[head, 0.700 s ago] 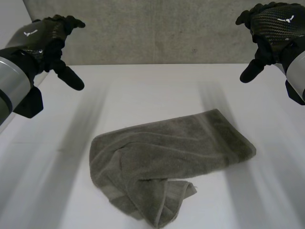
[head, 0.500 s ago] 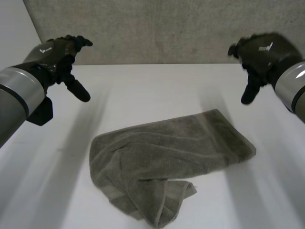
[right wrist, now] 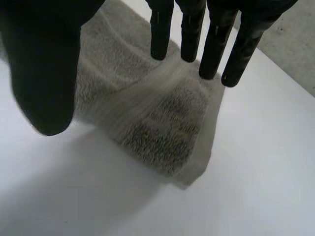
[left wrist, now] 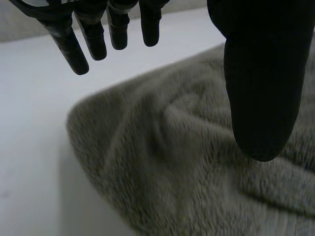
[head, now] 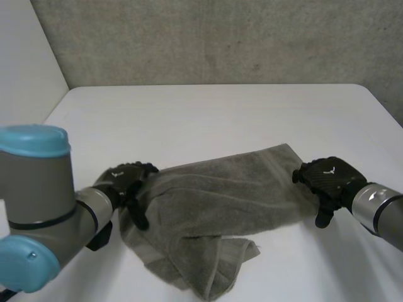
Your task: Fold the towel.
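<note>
A grey-green towel (head: 220,201) lies crumpled on the white table (head: 208,113), with one flap bunched toward the near edge. My left hand (head: 123,181) rests low at the towel's left edge, fingers straight and spread above the cloth (left wrist: 162,162), the thumb (left wrist: 258,83) apart from the fingers (left wrist: 98,34). At the towel's right end my right hand (head: 327,179) hovers over a corner (right wrist: 162,128), its fingers (right wrist: 211,44) straight and the thumb (right wrist: 42,73) wide apart. Neither hand grips the cloth.
A grey wall (head: 220,38) stands behind the table's far edge. Bare tabletop (head: 208,113) stretches beyond the towel and on both sides.
Both hands have dropped from high above the table's far part down to the towel's left and right ends. The towel has not moved.
</note>
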### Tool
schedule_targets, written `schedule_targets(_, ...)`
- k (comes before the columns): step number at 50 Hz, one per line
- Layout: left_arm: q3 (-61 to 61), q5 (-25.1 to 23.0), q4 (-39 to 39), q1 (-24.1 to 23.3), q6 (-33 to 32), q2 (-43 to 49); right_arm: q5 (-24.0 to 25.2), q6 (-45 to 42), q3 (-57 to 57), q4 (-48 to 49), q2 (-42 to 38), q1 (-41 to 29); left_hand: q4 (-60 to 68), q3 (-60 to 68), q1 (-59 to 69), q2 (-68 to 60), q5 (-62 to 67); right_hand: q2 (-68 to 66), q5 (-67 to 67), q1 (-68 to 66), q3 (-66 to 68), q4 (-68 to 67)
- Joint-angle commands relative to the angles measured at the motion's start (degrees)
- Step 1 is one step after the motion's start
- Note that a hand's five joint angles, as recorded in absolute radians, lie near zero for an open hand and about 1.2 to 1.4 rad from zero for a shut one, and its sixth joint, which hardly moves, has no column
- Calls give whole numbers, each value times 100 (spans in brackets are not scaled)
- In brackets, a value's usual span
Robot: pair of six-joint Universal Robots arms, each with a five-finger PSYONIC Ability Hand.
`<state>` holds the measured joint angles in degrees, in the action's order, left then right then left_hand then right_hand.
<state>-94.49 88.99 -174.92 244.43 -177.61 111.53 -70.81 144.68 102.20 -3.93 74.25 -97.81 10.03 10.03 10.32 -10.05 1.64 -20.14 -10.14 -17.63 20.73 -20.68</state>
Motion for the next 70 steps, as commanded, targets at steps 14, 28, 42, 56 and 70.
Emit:
schedule_targets(14,159,31,-245,-19,-107,756,155,-107,133,1491,-1017,104,1465,1465,1436,-1463,1304,-4924,-4925,-5176,4866,-4871)
schedule_targets(28,799,57,-1219,16,-923,712,41,-46,-744,2133,-1061,-10,6997,6997,6968,-6995,6836,-5986,-5986,-6237,5927,-5932)
schedule_targets(42,2612,-223,-3994,149,-2286,853,-1207,297,-3198,4164,-1193,-1056,6997,6997,6968,-6995,6836,-5986,-5986,-6237,5927,-5932)
schedule_targets(56,873,-637,-3956,87,-2340,659,-1067,44,-1908,2532,-1254,-1329,6997,6997,6968,-6995,6836,-5986,-5986,-6237,5927,-5932)
schedule_targets(70,-403,-594,-2040,-554,-2348,678,-855,-1750,-1036,-16,-1089,-881,6997,6997,6968,-6995,6836,-5986,-5986,-6237,5927,-5932)
